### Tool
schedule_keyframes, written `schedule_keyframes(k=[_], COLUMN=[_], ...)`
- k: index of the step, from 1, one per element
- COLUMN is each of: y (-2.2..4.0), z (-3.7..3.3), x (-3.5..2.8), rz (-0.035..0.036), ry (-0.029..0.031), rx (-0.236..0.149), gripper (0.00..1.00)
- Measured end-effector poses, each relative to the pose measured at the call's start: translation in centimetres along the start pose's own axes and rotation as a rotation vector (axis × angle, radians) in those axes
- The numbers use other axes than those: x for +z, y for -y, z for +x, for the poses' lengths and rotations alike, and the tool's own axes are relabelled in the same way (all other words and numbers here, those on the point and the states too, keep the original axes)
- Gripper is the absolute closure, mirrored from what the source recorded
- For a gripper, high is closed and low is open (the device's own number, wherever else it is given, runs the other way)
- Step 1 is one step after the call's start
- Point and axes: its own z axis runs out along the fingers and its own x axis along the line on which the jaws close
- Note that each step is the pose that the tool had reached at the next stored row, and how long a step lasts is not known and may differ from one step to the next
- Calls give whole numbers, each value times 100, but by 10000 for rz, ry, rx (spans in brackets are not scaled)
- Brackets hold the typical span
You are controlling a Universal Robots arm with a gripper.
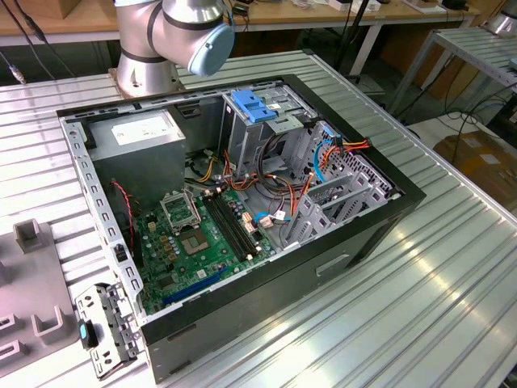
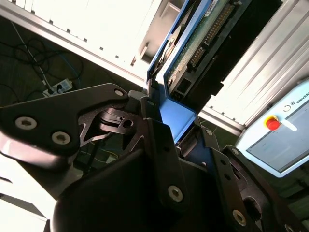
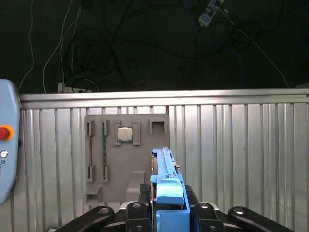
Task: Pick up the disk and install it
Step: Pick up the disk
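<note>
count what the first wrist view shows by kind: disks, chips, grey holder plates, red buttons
disk: 1
chip: 1
grey holder plate: 1
red button: 1
total: 4

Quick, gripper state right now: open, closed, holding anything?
Gripper: closed, holding the disk by its blue-framed end.
</note>
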Motion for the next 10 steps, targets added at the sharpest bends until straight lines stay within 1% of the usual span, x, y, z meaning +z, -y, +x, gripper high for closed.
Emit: schedule_keyframes(k=[6,10], y=[59,137], z=[-2,-4], x=[0,0], rz=[0,0], ry=[0,0], rx=[0,0], gripper=[63,63])
